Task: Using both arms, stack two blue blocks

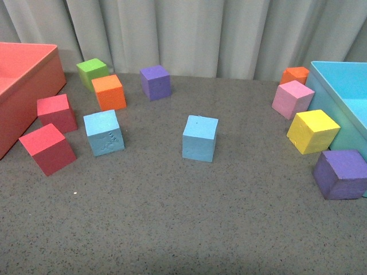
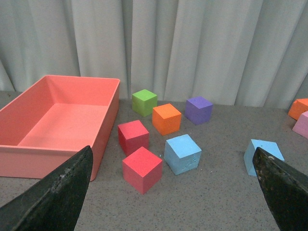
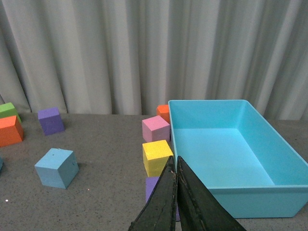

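Your two blue blocks sit apart on the bench [image 1: 172, 229]: the dented block [image 1: 104, 133] lies left of centre, just beside the red cubes [image 1: 56, 113], and the plain block [image 1: 200, 138] stands alone mid-bench. Your left jaws are spread wide and empty. In the left wrist view the dented block lies ahead, between them, so that arm looks the nearer. Your right jaws are pressed together, holding nothing, near the blue bin [image 3: 207, 102] — the plain block lies well off toward the robot's left of them. Cubes have no long axis; square up to the faces.
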Available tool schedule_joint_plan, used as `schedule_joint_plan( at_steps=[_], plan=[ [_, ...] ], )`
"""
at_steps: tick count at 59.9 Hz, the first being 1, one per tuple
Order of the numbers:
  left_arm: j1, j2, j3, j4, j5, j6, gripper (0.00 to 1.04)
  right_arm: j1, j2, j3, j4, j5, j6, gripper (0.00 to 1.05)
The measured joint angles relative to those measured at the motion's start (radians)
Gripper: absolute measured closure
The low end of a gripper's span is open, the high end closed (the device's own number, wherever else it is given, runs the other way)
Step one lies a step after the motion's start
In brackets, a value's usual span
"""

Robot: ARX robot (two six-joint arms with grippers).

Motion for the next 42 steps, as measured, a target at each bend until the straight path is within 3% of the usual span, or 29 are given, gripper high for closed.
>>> schedule_joint_plan(
  at_steps=[22, 27, 30, 42],
  plan=[
    [-0.001, 0.001, 0.001, -0.002, -0.005, -0.002, 0.07, 0.000, -0.001, 0.000, 0.000, 0.000, 0.000, 0.36],
    [-0.058, 0.135, 0.062, -0.166, -0.195, -0.053, 0.07, 0.000, -0.001, 0.000, 0.000, 0.000, 0.000, 0.18],
    [-0.067, 0.227, 0.072, -0.154, -0.223, -0.079, 0.07, 0.000, -0.002, 0.000, 0.000, 0.000, 0.000, 0.09],
    [-0.110, 0.692, 0.204, 0.136, -0.216, -0.175, 0.07, 0.000, -0.002, 0.000, 0.000, 0.000, 0.001, 0.10]
  ],
)
